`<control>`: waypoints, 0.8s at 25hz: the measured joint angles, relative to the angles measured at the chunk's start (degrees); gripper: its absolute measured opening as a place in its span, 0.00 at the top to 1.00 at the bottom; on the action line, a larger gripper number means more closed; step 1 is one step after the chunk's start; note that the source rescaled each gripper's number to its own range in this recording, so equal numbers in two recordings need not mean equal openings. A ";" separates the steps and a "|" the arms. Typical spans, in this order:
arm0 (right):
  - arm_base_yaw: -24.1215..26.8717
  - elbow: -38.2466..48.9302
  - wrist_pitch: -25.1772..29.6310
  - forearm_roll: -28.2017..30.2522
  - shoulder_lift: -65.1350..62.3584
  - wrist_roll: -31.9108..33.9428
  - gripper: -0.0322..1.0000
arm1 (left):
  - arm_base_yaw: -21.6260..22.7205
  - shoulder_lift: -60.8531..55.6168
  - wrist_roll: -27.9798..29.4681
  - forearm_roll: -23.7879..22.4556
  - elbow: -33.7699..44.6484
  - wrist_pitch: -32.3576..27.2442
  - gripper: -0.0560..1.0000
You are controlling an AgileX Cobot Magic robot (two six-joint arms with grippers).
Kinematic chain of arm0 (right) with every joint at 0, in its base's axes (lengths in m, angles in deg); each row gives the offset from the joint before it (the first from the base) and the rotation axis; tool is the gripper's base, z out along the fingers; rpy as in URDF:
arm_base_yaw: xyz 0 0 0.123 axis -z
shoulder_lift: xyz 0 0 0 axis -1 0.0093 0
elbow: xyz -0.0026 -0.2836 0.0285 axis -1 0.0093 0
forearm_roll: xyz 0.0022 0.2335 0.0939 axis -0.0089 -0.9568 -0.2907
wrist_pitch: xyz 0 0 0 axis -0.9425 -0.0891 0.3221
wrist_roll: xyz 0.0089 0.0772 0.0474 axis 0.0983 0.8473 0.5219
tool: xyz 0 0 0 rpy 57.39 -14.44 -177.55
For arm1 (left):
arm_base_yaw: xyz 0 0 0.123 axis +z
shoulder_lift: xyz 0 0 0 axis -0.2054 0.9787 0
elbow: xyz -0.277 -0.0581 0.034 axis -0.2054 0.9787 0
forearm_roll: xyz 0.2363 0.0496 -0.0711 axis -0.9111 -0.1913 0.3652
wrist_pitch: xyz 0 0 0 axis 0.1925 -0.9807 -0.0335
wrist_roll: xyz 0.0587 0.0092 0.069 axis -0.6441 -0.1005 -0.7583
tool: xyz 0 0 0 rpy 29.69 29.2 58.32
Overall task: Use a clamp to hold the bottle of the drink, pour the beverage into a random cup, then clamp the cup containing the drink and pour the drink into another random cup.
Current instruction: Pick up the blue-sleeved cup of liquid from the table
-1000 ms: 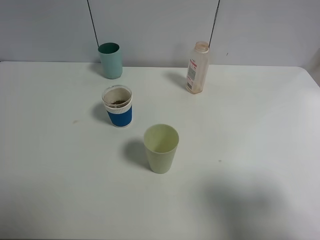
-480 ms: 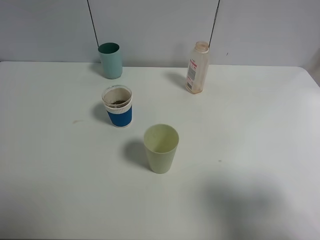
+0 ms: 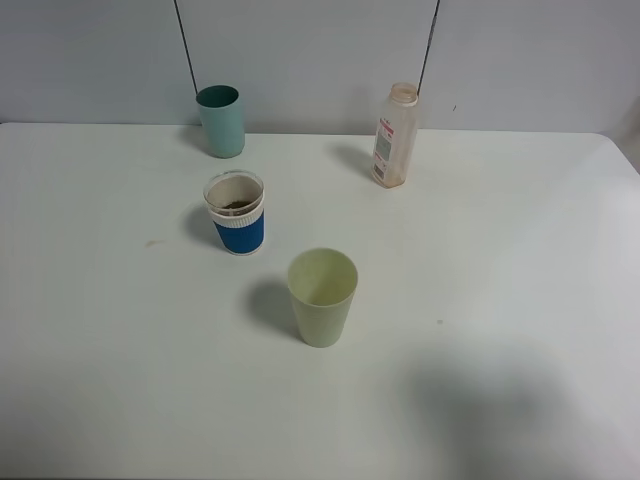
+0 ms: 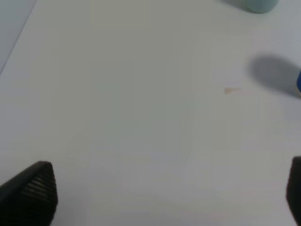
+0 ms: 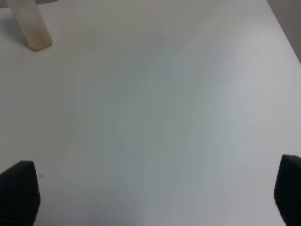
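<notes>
The clear bottle with a white-and-pink label stands upright at the back right of the white table; its base shows in the right wrist view. The blue-and-white paper cup stands left of centre with a little brown liquid at its bottom. The teal cup stands at the back left by the wall. Neither arm shows in the high view. My left gripper is open over bare table, its dark fingertips wide apart. My right gripper is open too, empty.
A pale green cup stands upright near the table's middle, in front of the paper cup. Two dark cables run down the grey wall behind. A small tan speck lies on the table left of the paper cup.
</notes>
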 joint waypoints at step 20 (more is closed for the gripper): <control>0.00 0.00 0.00 0.00 0.00 0.00 0.00 | 0.00 -0.02 -1.39 2.14 -1.11 5.45 0.01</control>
